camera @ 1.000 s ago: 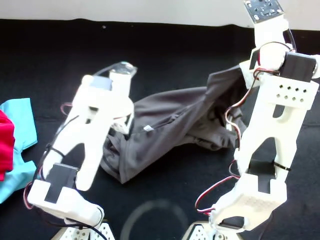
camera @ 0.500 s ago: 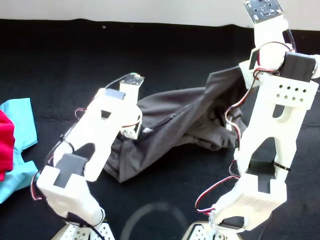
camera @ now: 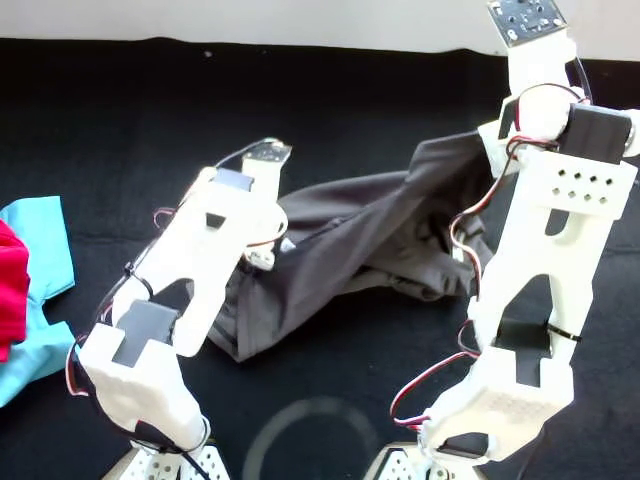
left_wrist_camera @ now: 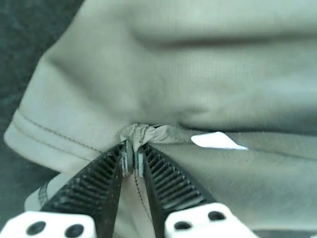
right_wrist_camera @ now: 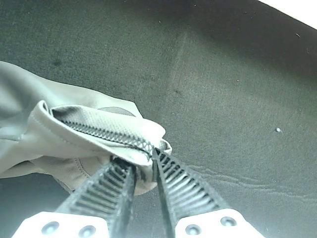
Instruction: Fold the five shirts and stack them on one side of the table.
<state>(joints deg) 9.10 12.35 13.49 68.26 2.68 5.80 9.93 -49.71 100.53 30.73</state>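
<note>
The grey shirt (camera: 350,230) lies rumpled across the middle of the black counter (camera: 120,110), stretched between the two arms. The left hand (left_wrist_camera: 132,148) is closed on a small pinch of its fabric beside a seam, and a white tag (left_wrist_camera: 218,141) sits just beside the pinched fold. The right hand (right_wrist_camera: 146,153) is clamped on a hemmed edge at the shirt's other end. In the high view that end rises in a peak toward the right arm, and it seems to be lifted off the counter, though the arm hides the grip itself there. The end near the left arm sags lower, with a bunched fold resting on the counter under that arm. At the left edge of the counter, well apart from the grey shirt, a teal shirt (camera: 40,240) lies flat with a red shirt (camera: 10,280) lying over it, both cut off by the edge of the view
</note>
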